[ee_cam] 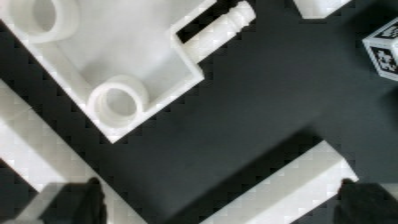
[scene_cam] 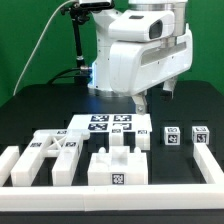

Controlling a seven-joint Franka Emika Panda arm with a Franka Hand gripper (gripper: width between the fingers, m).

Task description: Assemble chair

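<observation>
The chair lies in loose matte-white parts on the black table. A flat tagged frame piece (scene_cam: 50,150) is at the exterior view's left, a notched block (scene_cam: 118,165) at front centre, and two small tagged blocks (scene_cam: 172,135) (scene_cam: 198,137) at the right. My gripper (scene_cam: 153,100) hangs open above the table, right of the marker board (scene_cam: 105,125), holding nothing. In the wrist view a white panel with round holes (ee_cam: 107,65), a ridged peg (ee_cam: 214,30) and a tagged block (ee_cam: 382,50) lie below. The dark fingertips (ee_cam: 71,200) stand wide apart around my gripper (ee_cam: 210,205).
A low white border rail (scene_cam: 110,192) runs along the front and both sides of the table. A white strip (ee_cam: 267,170) crosses diagonally under the gripper in the wrist view. The robot's base and a cable stand at the back.
</observation>
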